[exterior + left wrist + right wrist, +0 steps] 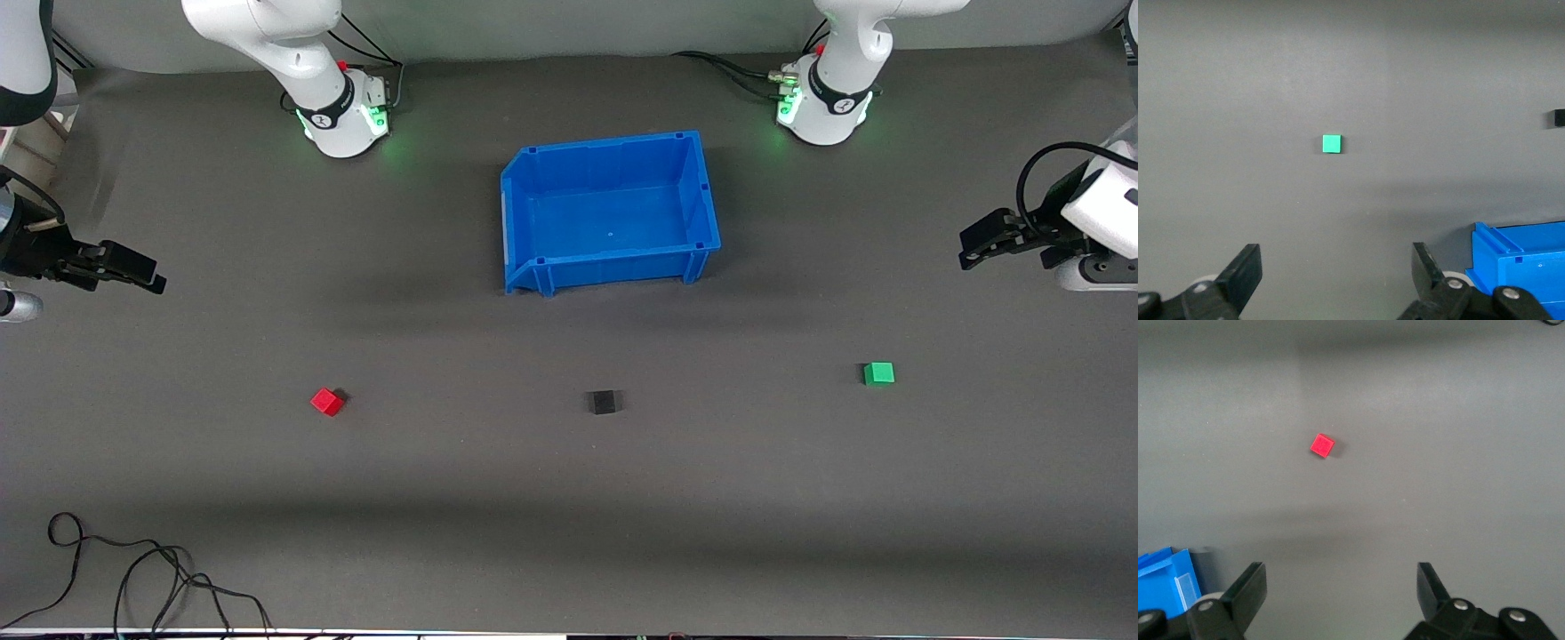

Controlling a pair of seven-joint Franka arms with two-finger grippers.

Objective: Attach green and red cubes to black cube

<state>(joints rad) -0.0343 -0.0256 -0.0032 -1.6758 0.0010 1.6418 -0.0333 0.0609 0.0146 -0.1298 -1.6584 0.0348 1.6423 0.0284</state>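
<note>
Nothing is joined yet, as I read it. The black cube (604, 402) sits alone on the counter (569, 498), at about six o'clock from the bin (610, 212) and nearer the front camera. The red cube (326, 401) lies at nine o'clock from the black one in the front view, toward the right arm's end, turned a little askew. The green cube (878, 373) lies at roughly three o'clock from the black one, toward the left arm's end and a touch farther from the camera. All three are well apart, none touching another, and none is held. So both picks and both attachments are left to do.

My left pincer (1335, 283) hangs in the air over the counter at the left arm's end, with its jaws spread wide and nothing between them; its wrist view looks straight down on the green cube, with the bin's corner and the black cube at the frame's edge. My right pincer (1341, 600) hovers over the right arm's end of the counter, likewise spread and empty, with the red cube in plain sight of its wrist camera. I judge each arm poised to descend on its own cube.
</note>
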